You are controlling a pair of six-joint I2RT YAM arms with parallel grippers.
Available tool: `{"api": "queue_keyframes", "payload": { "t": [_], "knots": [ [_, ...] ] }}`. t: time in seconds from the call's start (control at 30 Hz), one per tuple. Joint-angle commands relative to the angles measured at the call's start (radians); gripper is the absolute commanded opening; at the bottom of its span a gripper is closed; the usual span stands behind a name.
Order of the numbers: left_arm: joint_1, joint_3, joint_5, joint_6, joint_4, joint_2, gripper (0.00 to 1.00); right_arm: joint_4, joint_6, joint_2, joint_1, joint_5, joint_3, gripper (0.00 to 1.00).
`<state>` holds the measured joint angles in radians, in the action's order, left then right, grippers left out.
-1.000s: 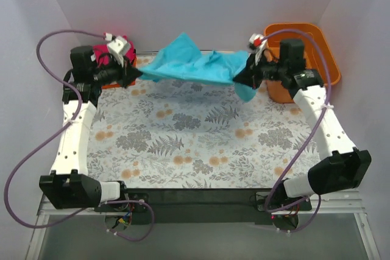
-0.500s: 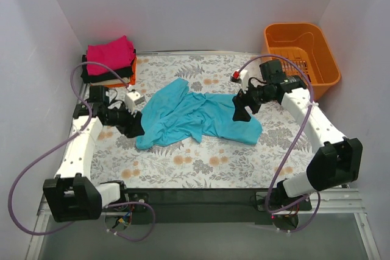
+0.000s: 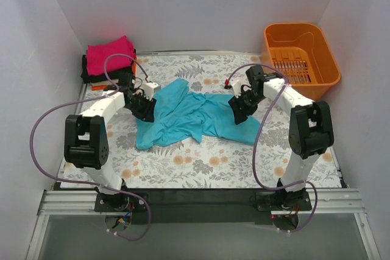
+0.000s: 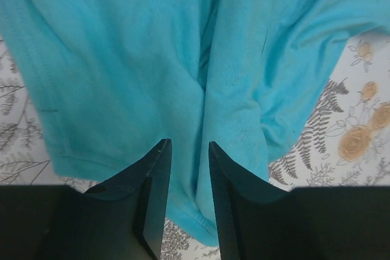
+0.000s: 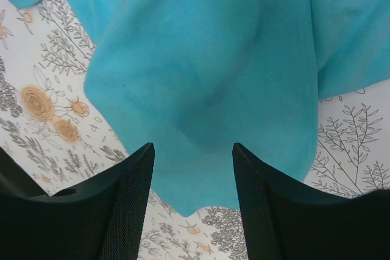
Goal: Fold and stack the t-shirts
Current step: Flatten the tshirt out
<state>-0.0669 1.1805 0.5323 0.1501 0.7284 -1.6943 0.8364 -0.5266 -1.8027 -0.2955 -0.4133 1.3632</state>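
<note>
Teal t-shirt (image 3: 189, 114) lying rumpled on the floral table (image 3: 201, 162), a gripper over each end.
Left gripper (image 3: 146, 110) sits over the shirt's 9 o'clock edge, jaws narrowly parted, holding nothing. Right gripper (image 3: 238, 113) is at its 3 o'clock edge, jaws wider apart and also empty. A folded pink t-shirt (image 3: 109, 54) lies atop a black t-shirt (image 3: 91, 75) at the table's 10 o'clock.

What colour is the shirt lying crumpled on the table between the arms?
The t-shirt is plain teal, seen best in the top external view.
</note>
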Motion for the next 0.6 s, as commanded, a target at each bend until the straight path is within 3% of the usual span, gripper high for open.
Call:
{"api": "queue_keyframes", "payload": {
  "t": [0.0, 0.23, 0.43, 0.5, 0.57],
  "knots": [
    [-0.071, -0.087, -0.147, -0.01, -0.05, 0.013, 0.3, -0.007, -0.018, -0.052, -0.004, 0.057, -0.024, 0.48],
    [-0.074, -0.258, -0.221, -0.112, -0.006, 0.087, 0.18, 0.004, -0.09, -0.08, -0.013, 0.067, -0.131, 0.42],
    [-0.074, -0.335, -0.195, -0.146, 0.167, 0.192, 0.14, 0.087, -0.199, -0.008, -0.062, 0.05, -0.211, 0.34],
    [-0.074, -0.366, -0.196, -0.208, 0.266, 0.266, 0.13, 0.13, -0.242, 0.054, -0.088, 0.048, -0.271, 0.36],
    [-0.073, -0.363, -0.193, -0.236, 0.34, 0.321, 0.13, 0.185, -0.311, 0.1, -0.09, -0.008, -0.273, 0.45]
  ]
}}
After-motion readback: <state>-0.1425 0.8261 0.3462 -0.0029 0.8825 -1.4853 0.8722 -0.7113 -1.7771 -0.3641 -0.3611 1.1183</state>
